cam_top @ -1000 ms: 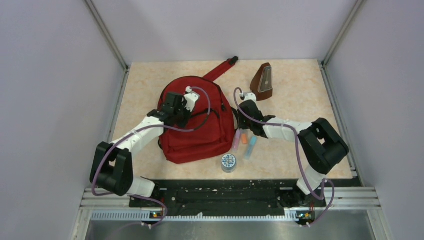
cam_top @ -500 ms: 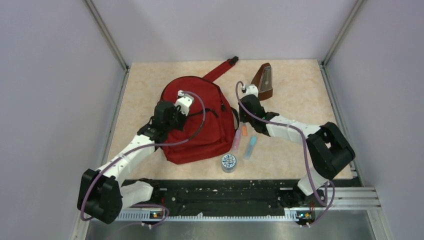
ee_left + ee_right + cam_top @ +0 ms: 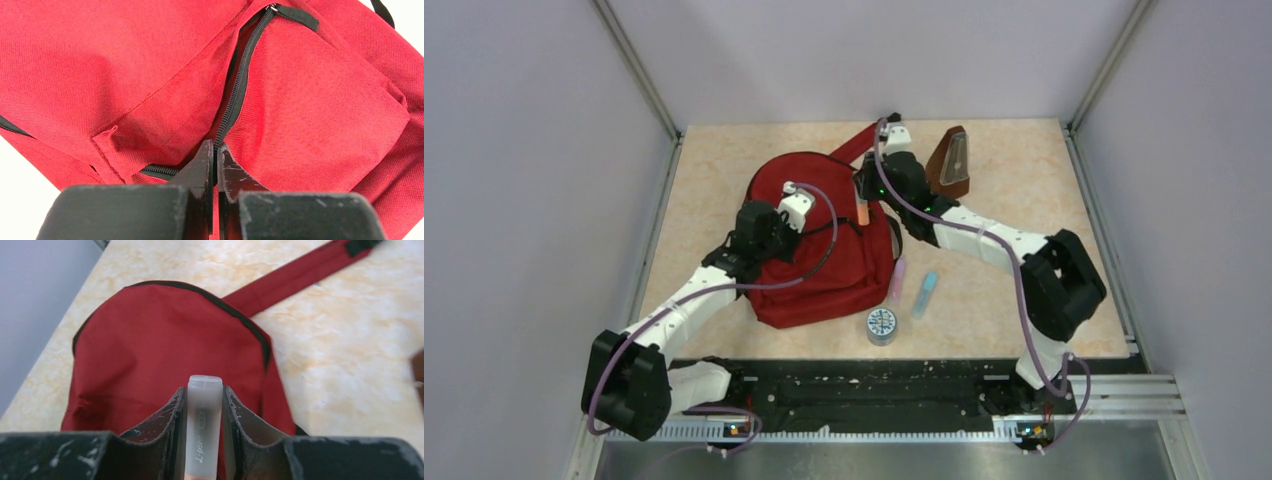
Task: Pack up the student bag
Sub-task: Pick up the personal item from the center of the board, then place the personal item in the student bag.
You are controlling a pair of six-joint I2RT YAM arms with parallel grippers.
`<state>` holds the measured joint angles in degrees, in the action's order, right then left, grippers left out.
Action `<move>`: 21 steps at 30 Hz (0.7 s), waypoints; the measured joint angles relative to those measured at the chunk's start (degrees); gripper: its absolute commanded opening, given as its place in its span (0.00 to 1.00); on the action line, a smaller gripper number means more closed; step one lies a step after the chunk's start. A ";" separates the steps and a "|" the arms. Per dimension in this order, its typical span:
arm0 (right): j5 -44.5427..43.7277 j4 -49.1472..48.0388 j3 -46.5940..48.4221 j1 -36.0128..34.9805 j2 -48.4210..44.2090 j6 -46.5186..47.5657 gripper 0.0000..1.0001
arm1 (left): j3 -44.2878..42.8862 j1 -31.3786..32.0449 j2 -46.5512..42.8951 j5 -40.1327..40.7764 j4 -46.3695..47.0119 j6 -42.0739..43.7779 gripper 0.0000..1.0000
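Beige marbled table, plain lilac walls on three sides, metal frame posts in the back corners. Student bag lying flat on the left-centre of the table: soft red fabric, black trim around the rounded top, black zipper curving across the front, one red strap trailing out from the bag's far end. Left gripper down on the bag's front, fingers fully together right at the zipper line; cannot tell whether any fabric or pull is pinched between them. Right gripper above the bag's far right edge, clamped partway closed on an orange marker with a frosted cap, cap end sticking out past the fingertips. Just right of the bag: pink marker beside its edge, blue marker a little further right. Round tin near the bag's near-right corner. Brown metronome upright, right of the bag's far end.
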<state>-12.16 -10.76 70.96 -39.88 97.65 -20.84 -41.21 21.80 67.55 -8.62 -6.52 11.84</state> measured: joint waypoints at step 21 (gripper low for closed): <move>6.14 -7.23 19.93 -5.40 20.20 -5.18 0.00 | 0.00 0.00 -1.07 -0.59 0.09 -0.44 0.00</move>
<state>-6.02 -18.00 90.89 -45.28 117.84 -26.02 -41.21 21.80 66.48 -9.21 -6.44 11.40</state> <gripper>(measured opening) 0.260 0.022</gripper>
